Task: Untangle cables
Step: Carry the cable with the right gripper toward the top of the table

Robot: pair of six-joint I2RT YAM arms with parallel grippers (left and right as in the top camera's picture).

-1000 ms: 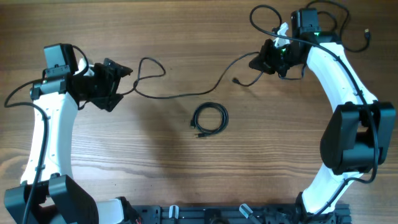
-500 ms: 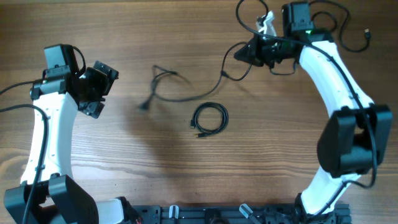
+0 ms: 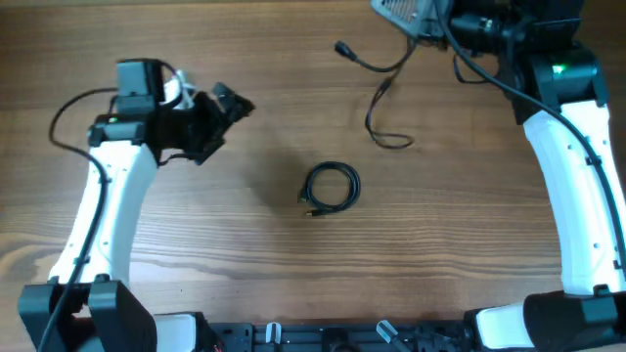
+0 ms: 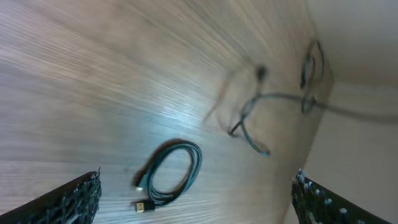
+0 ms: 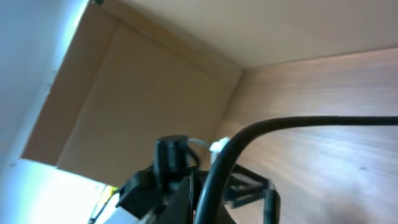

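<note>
Left claw [image 3: 225, 129] gapes empty; right claw [image 3: 406, 18] is pinched on the loose cable [image 3: 370, 117] near the far edge of the table [image 3: 196, 254]. Coil [image 3: 330, 187] lies in the middle. Light, floppy, I'd say: grab near a plug.

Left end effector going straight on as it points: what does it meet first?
Most likely the coiled cable: it lies between the open left end effector's fingers in the wrist view. The loose cable sits farther off. Depth is unclear.
</note>
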